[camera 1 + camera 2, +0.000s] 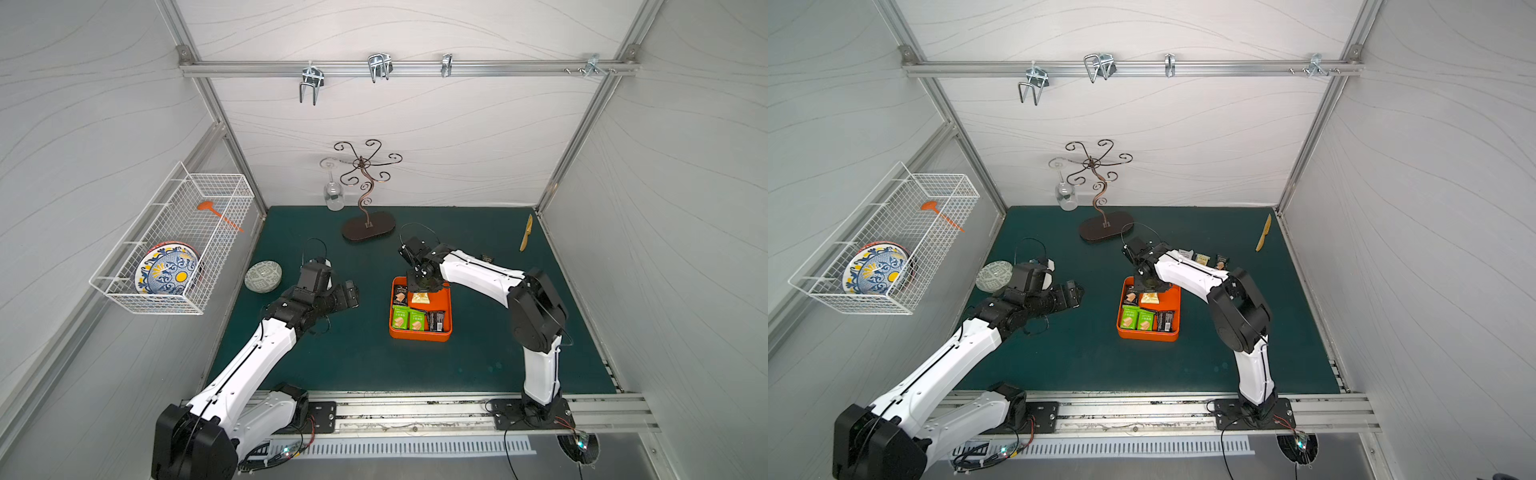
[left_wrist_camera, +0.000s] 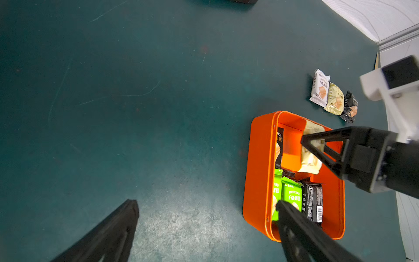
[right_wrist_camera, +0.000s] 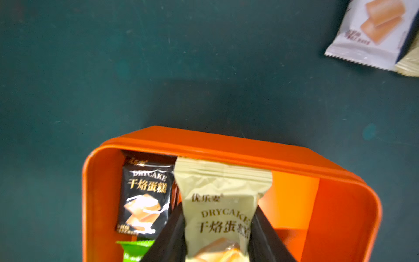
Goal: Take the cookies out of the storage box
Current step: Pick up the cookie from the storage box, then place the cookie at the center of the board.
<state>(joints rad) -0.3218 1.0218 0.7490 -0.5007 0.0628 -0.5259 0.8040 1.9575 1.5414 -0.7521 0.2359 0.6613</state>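
In both top views the right pincer is down in the orange storage box at mid-frame on the counter, with the left pincer spread and idle to its left. The left wrist view shows three cookie packets already out at upper right, and green and black packets still boxed. The right wrist view, lower centre, has the jaws pinching a pale yellow cookie packet: pick made, I'd say, and next a lift clear of the rim.
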